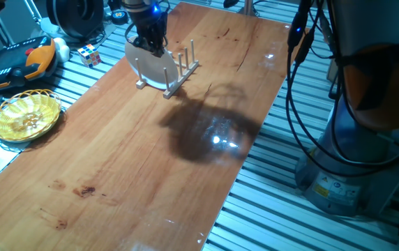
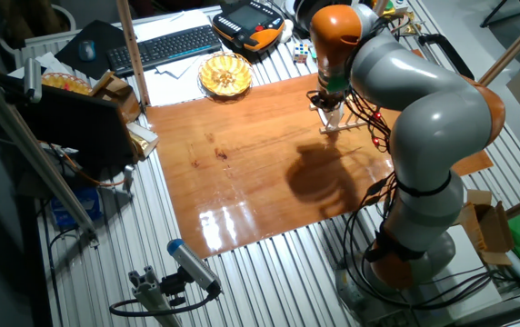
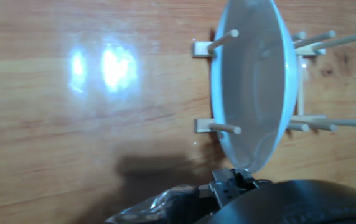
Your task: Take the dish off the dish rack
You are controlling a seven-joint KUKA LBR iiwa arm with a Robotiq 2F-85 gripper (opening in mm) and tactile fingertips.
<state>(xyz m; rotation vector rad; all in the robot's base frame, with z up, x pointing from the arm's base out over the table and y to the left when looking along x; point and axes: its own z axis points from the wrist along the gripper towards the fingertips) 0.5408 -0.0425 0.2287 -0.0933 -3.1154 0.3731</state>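
Dish on edge in the rack

The dish (image 3: pixel 252 93) stands upright between the pegs of the dish rack (image 1: pixel 183 68); the gripper (image 1: pixel 149 43) sits at its rim, fingers shut.

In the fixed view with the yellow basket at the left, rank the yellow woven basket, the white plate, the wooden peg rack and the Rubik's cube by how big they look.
1. Yellow woven basket, though it is nearest the camera
2. Wooden peg rack and white round plate: too alike to rank, the plate partly hidden by the pincer
3. Small multicoloured Rubik's cube

The arm reaches across, wrist bent down, the gripper (image 1: pixel 149 43) pointing downward; fingers shut.
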